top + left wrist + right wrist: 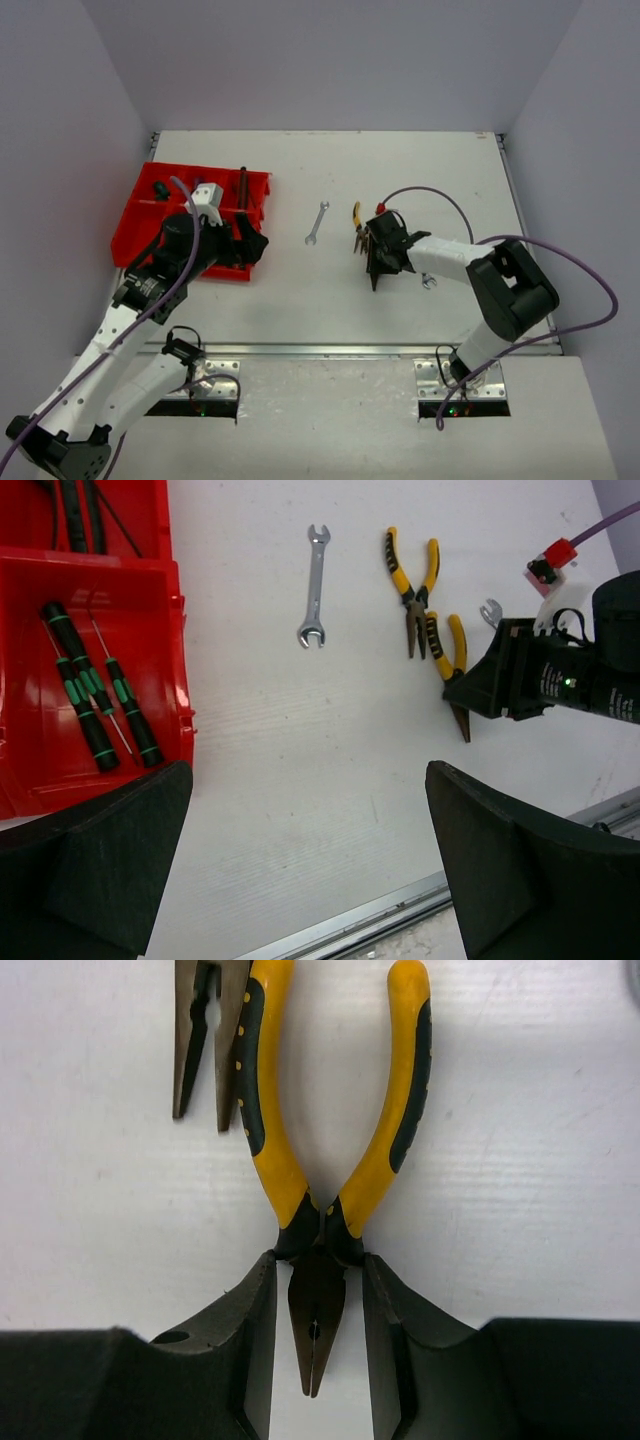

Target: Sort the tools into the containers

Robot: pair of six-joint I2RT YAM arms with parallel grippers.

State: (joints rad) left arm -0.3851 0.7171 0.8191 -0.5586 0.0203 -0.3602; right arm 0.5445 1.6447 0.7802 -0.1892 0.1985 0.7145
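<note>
The red tray [140, 215] sits at the table's left; in the left wrist view [172, 630] one compartment holds green-black screwdrivers [85, 690]. My left gripper [250, 245] hangs open and empty [308, 770] over bare table by the tray's right edge. My right gripper [368, 252] is down at the table's middle, its fingertips closed on the joint of yellow-handled pliers [390, 1110], nose between the fingers [318, 1257]. These pliers also show in the left wrist view [447, 645]. A second pair of yellow pliers [410, 580] lies just beyond. A silver wrench [316, 223] lies left of them.
A smaller wrench [429, 281] lies partly under the right arm. Long dark tools [242, 190] lie in the tray's back right compartment. A metal rail [350, 350] runs along the table's near edge. Grey walls close in the left, back and right sides.
</note>
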